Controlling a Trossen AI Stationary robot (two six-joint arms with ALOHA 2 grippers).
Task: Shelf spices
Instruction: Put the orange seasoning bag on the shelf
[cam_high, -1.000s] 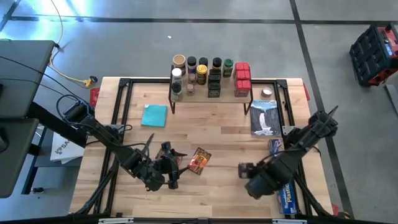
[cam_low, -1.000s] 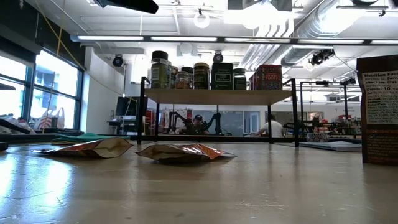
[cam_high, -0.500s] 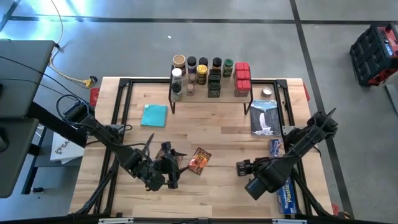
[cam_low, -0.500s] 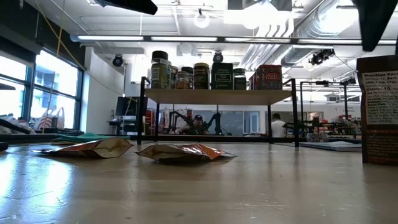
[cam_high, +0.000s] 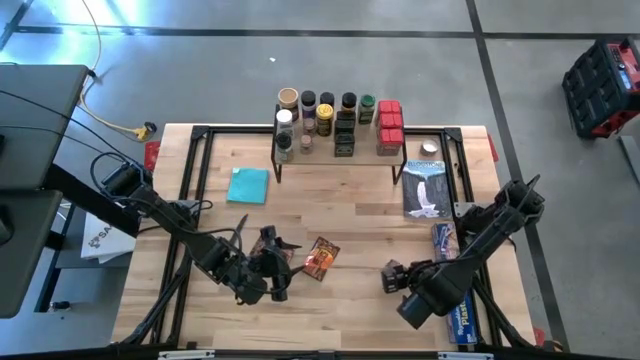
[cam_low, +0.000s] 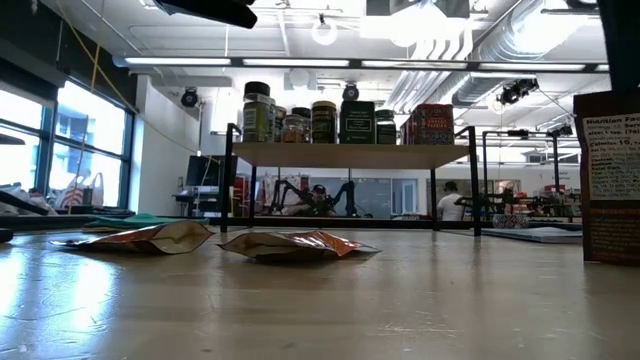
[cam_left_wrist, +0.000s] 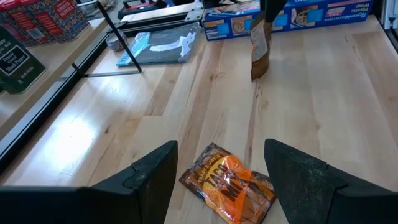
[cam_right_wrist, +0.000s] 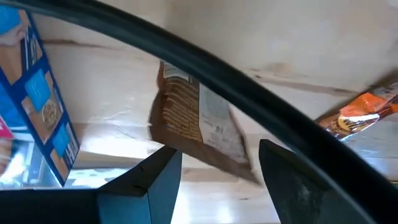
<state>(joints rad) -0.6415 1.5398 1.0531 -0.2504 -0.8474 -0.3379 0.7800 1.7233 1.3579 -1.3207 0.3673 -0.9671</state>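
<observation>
The left gripper, jaws spread and empty, hangs beside an orange packet near the table's middle. The right gripper, jaws parted and empty, hovers right of the table's middle over a brown packet.

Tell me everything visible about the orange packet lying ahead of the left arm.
The orange packet is a flat, crinkled foil pouch, glossy orange with dark print and lettering. It lies flat and skewed on the bare wooden tabletop, in the near-middle area, well short of the shelf. Nothing grips it: the left end effector hangs open well above the table, short of the packet.
</observation>
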